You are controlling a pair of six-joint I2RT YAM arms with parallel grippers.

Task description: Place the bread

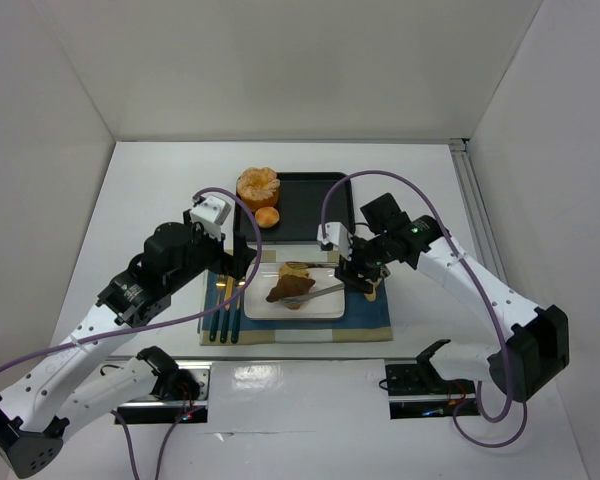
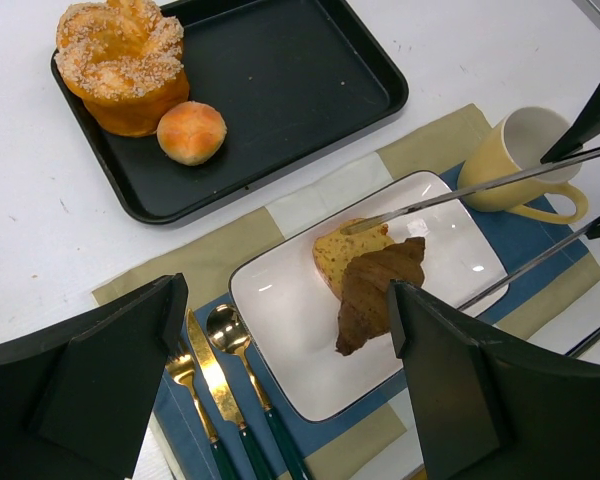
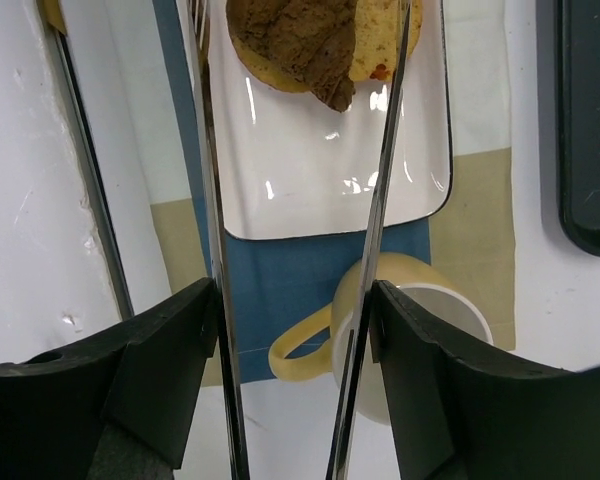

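A brown croissant (image 1: 290, 288) and a yellow bread piece (image 1: 298, 269) lie on the white plate (image 1: 270, 310). My right gripper (image 1: 355, 270) holds metal tongs (image 1: 320, 293). In the right wrist view the tong arms (image 3: 208, 200) straddle the croissant (image 3: 300, 40) and the yellow piece (image 3: 385, 40). In the left wrist view one tong tip rests on the yellow piece (image 2: 345, 250). My left gripper (image 1: 235, 262) is open and empty, hovering over the plate's left end (image 2: 300, 340) beside the croissant (image 2: 380, 290).
A black tray (image 1: 305, 210) behind the plate holds a large orange bread (image 1: 257, 185) and a small bun (image 1: 267, 217). A yellow mug (image 1: 372, 288) stands right of the plate under the tongs. Gold cutlery (image 1: 223, 320) lies left of the plate on the placemat.
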